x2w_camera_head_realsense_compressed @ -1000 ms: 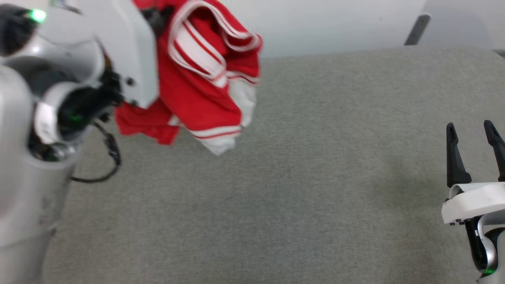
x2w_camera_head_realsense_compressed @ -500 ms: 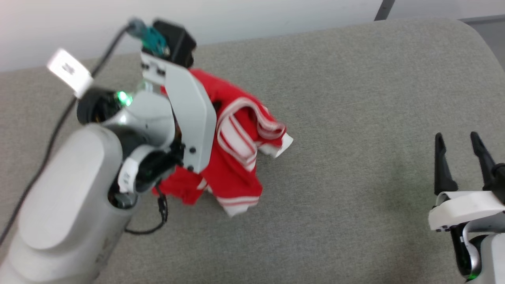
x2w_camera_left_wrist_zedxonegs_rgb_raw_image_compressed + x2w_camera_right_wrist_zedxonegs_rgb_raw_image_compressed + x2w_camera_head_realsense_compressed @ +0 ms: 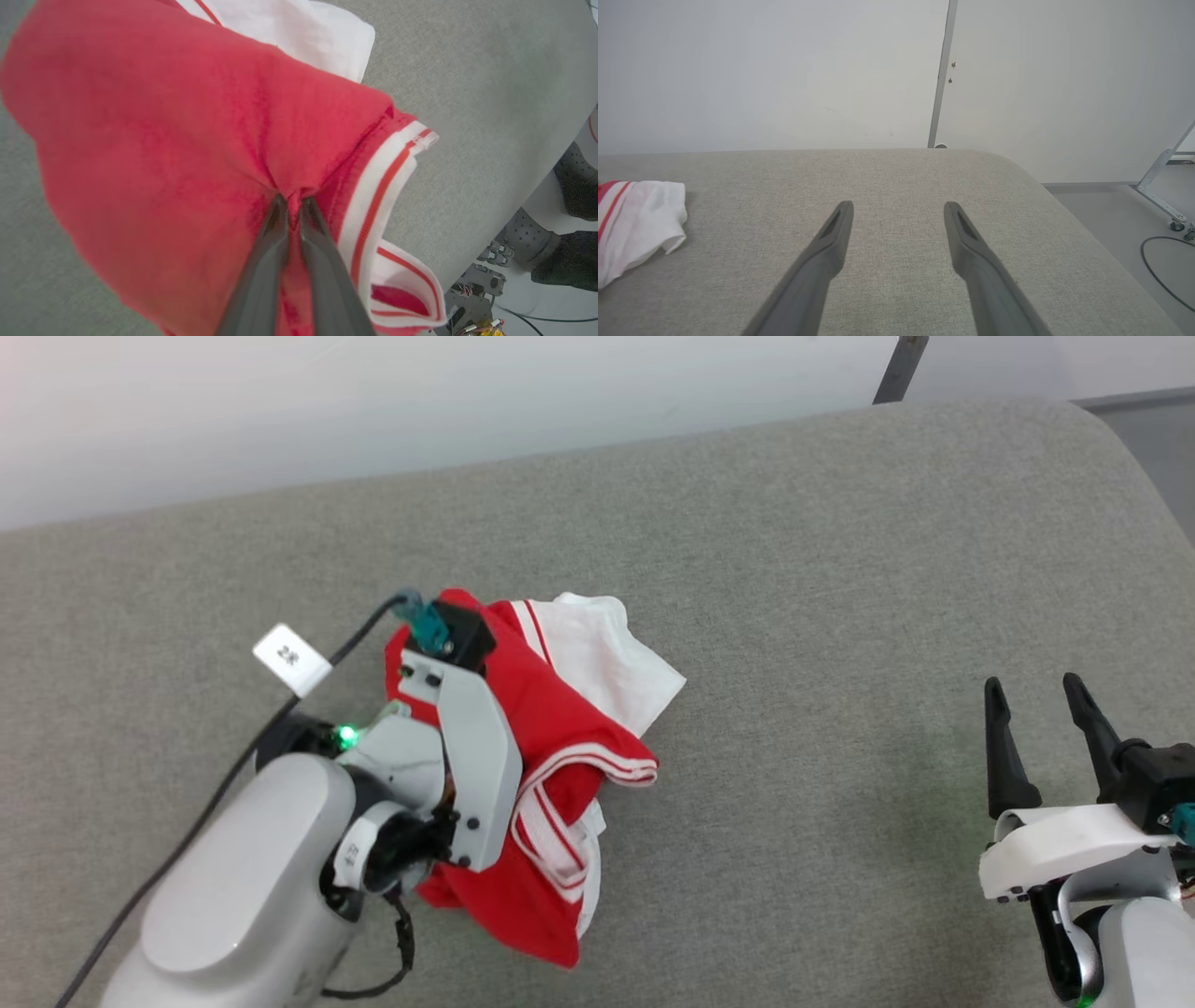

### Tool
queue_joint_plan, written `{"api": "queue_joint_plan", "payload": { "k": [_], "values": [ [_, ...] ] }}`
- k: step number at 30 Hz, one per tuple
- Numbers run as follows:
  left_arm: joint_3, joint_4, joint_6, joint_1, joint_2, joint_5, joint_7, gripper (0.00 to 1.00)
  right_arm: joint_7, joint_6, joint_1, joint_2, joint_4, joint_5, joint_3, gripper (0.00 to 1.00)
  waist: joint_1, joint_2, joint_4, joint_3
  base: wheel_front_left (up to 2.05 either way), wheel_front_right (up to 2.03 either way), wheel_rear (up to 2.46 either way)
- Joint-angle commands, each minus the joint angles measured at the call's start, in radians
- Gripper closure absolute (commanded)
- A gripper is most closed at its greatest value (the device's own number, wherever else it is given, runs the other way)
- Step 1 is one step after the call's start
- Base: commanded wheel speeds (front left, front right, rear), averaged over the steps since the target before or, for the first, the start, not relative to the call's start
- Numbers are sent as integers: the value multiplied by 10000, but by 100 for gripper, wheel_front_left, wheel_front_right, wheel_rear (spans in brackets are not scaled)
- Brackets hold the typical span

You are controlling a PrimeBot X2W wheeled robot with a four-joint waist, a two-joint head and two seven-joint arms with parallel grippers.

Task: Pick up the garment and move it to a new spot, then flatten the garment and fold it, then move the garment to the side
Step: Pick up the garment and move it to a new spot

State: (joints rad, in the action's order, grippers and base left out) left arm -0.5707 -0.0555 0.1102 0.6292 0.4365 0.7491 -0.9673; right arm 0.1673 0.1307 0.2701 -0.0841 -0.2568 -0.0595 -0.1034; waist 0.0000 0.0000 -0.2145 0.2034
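Observation:
The garment (image 3: 551, 728), a bright red shirt with white sleeves and striped trim, lies bunched in a heap on the grey padded table (image 3: 803, 616), left of centre. My left gripper (image 3: 292, 205) is shut on a pinch of the garment's red cloth (image 3: 187, 140), its wrist pointing down into the heap. A white sleeve (image 3: 640, 224) spreads out toward the right. My right gripper (image 3: 1033, 691) hovers open and holds nothing at the lower right, well apart from the shirt; its fingers (image 3: 836, 233) point across bare table.
The table's far edge meets a pale wall (image 3: 467, 411). Its rounded right end (image 3: 1139, 476) drops to the floor. A black cable with a white tag (image 3: 291, 658) trails from my left wrist. Robot base parts (image 3: 537, 242) show beside the table.
My left gripper has come down with the garment, from hanging in the air to resting bunched on the table. The head camera has tilted. The right gripper stays open.

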Motion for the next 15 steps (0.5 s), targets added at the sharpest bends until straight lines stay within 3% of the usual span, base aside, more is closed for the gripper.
{"api": "queue_joint_plan", "payload": {
  "k": [1, 2, 4, 5, 6, 7, 15],
  "values": [
    [-56, -286, -197, -199, -78, 111, 114, 100, 34, 1, -150, 26, -56, -119, 39, 0, 0, 0, 60, -104, 0, 0, 0],
    [-104, -472, -310, -225, -114, 150, 179, 98, 32, 1, -180, 7, -84, -140, 66, 0, 0, 0, 88, -146, 0, 0, 0],
    [-135, -776, -474, -250, -153, 220, 301, 43, 23, 1, -170, -45, -138, -201, 143, 0, 0, 0, 139, -237, 0, 0, 0],
    [-137, -916, -541, -244, -179, 251, 354, 30, 8, 1, -160, -82, -148, -199, 188, 0, 0, 0, 167, -295, 0, 0, 0],
    [-121, -1005, -593, -213, -207, 284, 400, 7, -13, 1, -166, -110, -154, -180, 220, 0, 0, 0, 196, -350, 0, 0, 0],
    [-103, -1068, -632, -173, -246, 323, 434, 0, -35, 1, -185, -131, -167, -166, 250, 0, 0, 0, 233, -418, 0, 0, 0],
    [147, -964, -745, -75, -225, 550, 715, 0, -218, 1, -434, -286, -153, -168, 459, 0, 0, 0, 661, -1132, 0, 0, 0]
  ]
}}
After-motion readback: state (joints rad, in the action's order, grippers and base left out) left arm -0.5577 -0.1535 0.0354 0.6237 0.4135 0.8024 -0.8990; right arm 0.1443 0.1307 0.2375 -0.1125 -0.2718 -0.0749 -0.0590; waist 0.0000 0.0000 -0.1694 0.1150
